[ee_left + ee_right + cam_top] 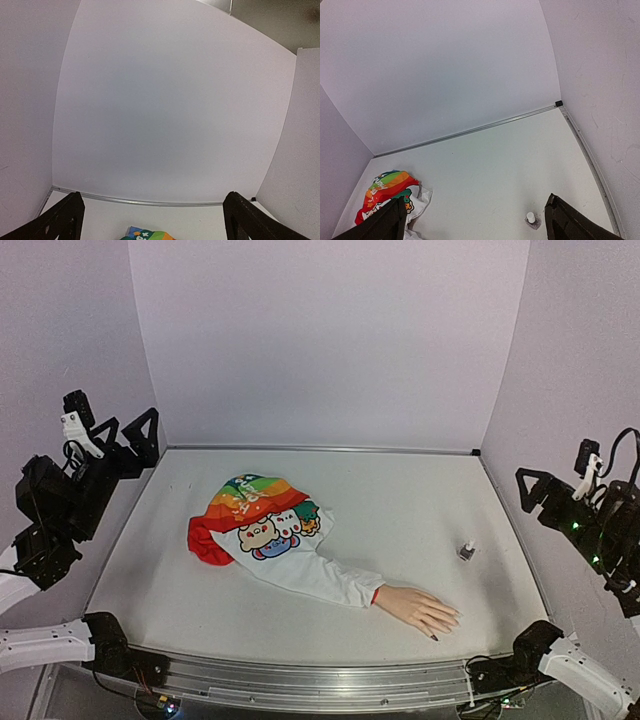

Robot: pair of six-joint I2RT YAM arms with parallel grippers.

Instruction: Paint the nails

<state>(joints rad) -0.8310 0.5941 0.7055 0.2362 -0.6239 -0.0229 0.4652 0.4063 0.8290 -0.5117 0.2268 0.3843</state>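
The white table (400,490) fills the floor of a pale-walled enclosure. A child's garment (262,525) lies on its left-centre part, rainbow-striped at the far end and white with cartoon animals below. Its white sleeve (325,578) stretches diagonally toward the near right. The left gripper (125,440) hangs high over the table's left edge. In its wrist view its dark fingers (65,220) stand wide apart with nothing between them. The right gripper (560,498) hangs over the right edge, likewise spread wide and empty in its wrist view, fingers (565,217) well apart. A pale flesh-coloured mannequin hand (415,607) comes out of the sleeve's red cuff. It lies flat near the front edge, right of centre. Its long axis runs from the wrist at the left to the fingertips at the right and slightly toward the near edge, with five slim fingers a little fanned. A small clear bottle (467,551) with a pale cap stands upright beyond the fingers, well apart from them, near the right edge. The nails (452,617) are too tiny to make out, save one dark nail (435,638) on the nearest finger.
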